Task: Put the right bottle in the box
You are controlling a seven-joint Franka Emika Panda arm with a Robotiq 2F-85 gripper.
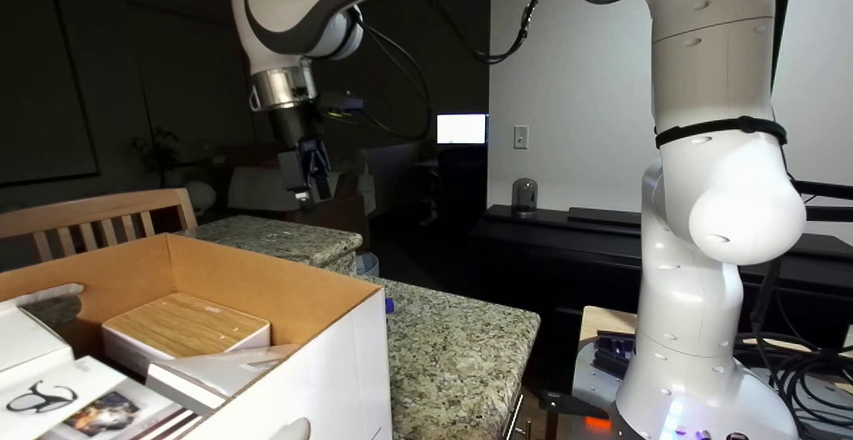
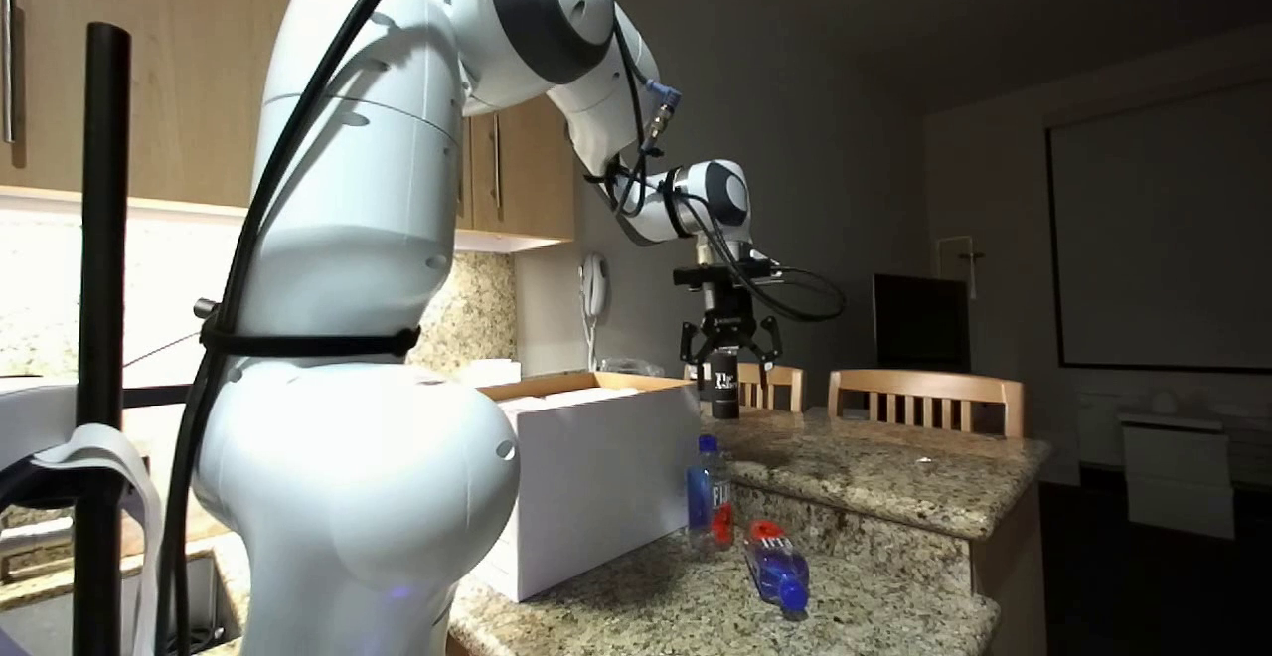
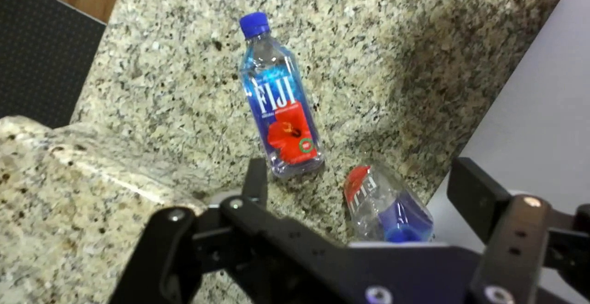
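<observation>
In an exterior view, the arm (image 1: 720, 87) arches from four o'clock to nine, its gripper (image 1: 313, 193) pointing down. In the wrist view, the fingers (image 3: 256, 179) stand wide apart, near seven and four.

I see clear, blue-capped bottle (image 3: 283, 106), red on lower half, lying on its side below the pincer (image 3: 366, 189). White open-top box (image 1: 346, 360), brown inside: lower, to pincer's side.
</observation>
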